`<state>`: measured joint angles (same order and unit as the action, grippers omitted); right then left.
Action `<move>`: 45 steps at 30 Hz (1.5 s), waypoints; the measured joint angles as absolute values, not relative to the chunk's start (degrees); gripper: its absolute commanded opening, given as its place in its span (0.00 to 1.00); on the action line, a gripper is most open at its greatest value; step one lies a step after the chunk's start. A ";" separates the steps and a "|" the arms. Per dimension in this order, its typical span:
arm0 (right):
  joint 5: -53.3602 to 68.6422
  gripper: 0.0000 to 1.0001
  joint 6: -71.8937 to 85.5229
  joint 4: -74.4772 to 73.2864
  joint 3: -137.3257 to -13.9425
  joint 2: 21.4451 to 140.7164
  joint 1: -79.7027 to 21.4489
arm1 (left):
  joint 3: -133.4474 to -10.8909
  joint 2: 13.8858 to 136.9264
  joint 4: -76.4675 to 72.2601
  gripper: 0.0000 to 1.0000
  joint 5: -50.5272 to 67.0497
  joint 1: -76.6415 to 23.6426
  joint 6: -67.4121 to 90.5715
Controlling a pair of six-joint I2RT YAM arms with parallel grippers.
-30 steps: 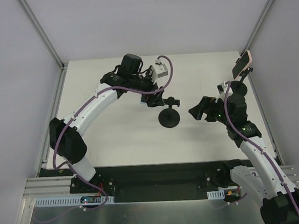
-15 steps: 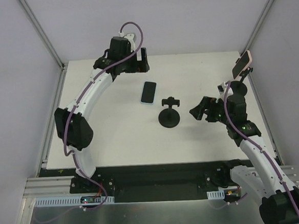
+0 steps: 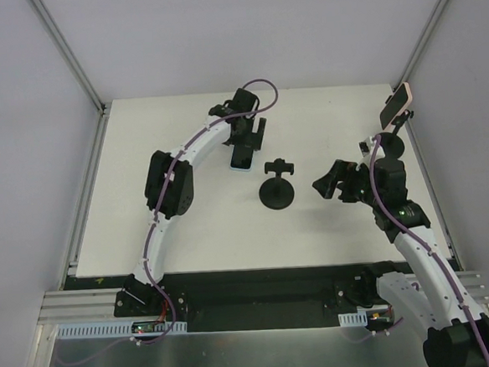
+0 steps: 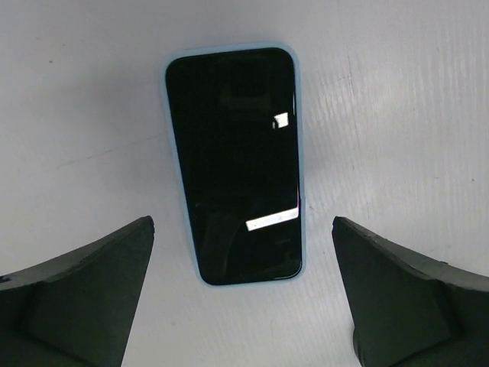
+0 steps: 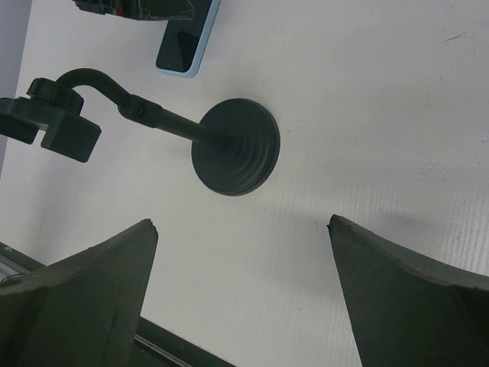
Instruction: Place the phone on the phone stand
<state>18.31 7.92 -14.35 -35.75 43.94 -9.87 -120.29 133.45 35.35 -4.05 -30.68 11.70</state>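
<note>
The phone [image 3: 243, 158], black screen up in a light blue case, lies flat on the white table just left of the black phone stand [image 3: 276, 194]. My left gripper [image 3: 251, 137] hovers over the phone's far end, open and empty. In the left wrist view the phone [image 4: 233, 164] lies between and ahead of the spread fingers [image 4: 92, 290], untouched. My right gripper [image 3: 326, 180] is open and empty to the right of the stand. The right wrist view shows the stand's round base [image 5: 235, 157], its clamp head [image 5: 53, 122], the phone [image 5: 189, 38] and the open gripper [image 5: 243, 222].
A second phone in a pink case [image 3: 396, 106] sits on another black stand at the back right edge of the table. Grey walls and metal frame rails [image 3: 72, 57] border the table. The black base rail [image 3: 260, 287] runs along the near edge.
My left arm swung to the back of the table, then came down over the phone's far end. The right arm barely moved.
</note>
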 measured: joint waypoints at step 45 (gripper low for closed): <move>18.22 0.97 8.32 -16.03 -35.40 45.17 -8.93 | -82.63 115.20 36.51 0.57 -6.59 -33.08 17.21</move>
